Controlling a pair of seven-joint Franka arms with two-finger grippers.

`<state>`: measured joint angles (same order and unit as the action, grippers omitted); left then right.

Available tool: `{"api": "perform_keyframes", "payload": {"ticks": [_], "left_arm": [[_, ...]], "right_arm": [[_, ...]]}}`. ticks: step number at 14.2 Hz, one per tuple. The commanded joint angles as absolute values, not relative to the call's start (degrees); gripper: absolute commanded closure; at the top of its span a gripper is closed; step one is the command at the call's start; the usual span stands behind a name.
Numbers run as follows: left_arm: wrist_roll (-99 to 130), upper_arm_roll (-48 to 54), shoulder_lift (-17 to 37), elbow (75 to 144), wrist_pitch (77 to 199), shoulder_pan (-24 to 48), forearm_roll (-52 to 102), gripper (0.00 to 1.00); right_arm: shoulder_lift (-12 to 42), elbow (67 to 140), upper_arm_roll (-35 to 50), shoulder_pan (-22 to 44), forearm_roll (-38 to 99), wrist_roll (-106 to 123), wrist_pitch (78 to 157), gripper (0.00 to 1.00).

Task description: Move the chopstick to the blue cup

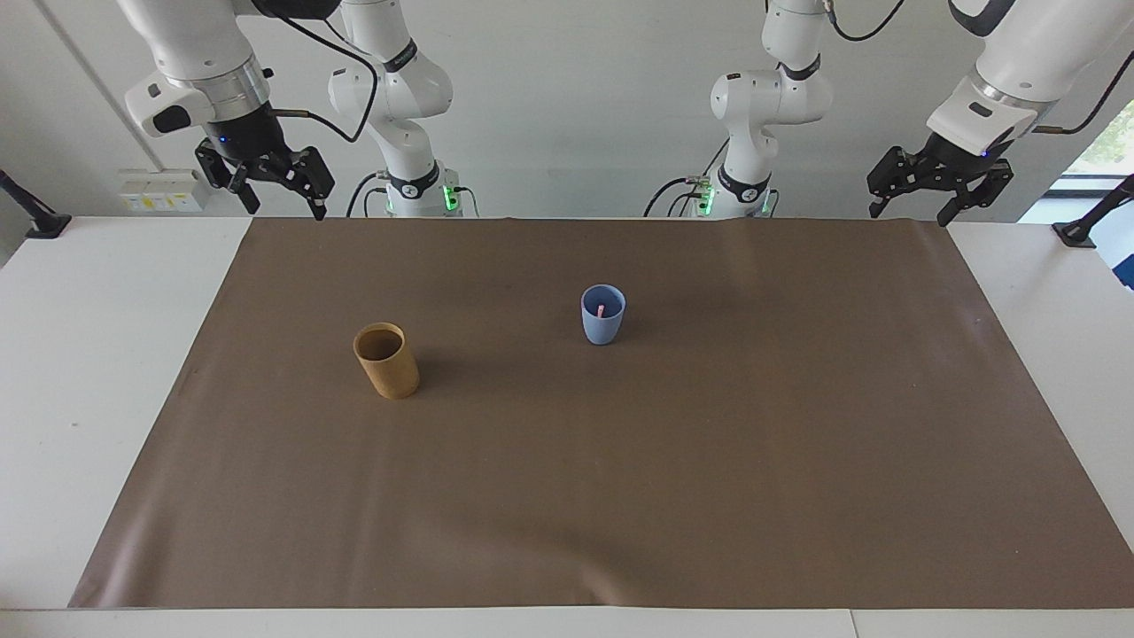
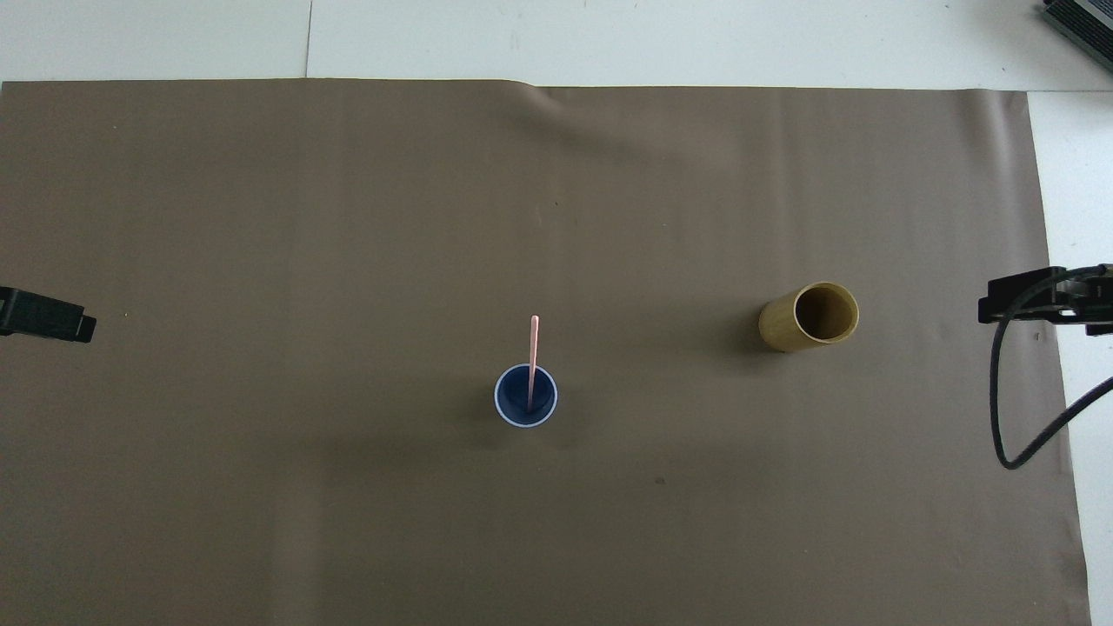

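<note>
The blue cup (image 1: 602,315) stands upright on the brown mat, near the middle and toward the robots. One pink chopstick (image 1: 601,310) stands in it, its top leaning on the rim; from overhead the chopstick (image 2: 533,352) sticks out of the blue cup (image 2: 504,407). My right gripper (image 1: 283,206) hangs open and empty above the mat's edge at the right arm's end, and its tip shows in the overhead view (image 2: 1035,296). My left gripper (image 1: 910,213) hangs open and empty above the mat's edge at the left arm's end, and its tip shows overhead too (image 2: 48,315).
A tan-brown cylindrical cup (image 1: 386,361) stands upright on the mat toward the right arm's end, a little farther from the robots than the blue cup; overhead (image 2: 809,316) its inside looks empty. The brown mat (image 1: 620,496) covers most of the white table.
</note>
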<state>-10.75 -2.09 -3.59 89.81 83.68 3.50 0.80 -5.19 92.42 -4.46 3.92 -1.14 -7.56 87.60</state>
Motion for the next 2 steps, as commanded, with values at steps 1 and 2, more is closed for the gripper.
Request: {"api": "perform_keyframes", "payload": {"ticks": [1, 2], "left_arm": [[-10.90, -1.41, -4.92, 91.23, 83.58, 2.64, 0.09, 0.00], [-10.90, -1.41, -4.92, 91.23, 83.58, 2.64, 0.09, 0.00]], "right_arm": [[-6.41, 93.60, -3.96, 3.52, -0.79, -8.96, 87.98, 0.00], [-6.42, 93.69, -3.96, 3.52, -0.79, -8.96, 87.98, 0.00]]}}
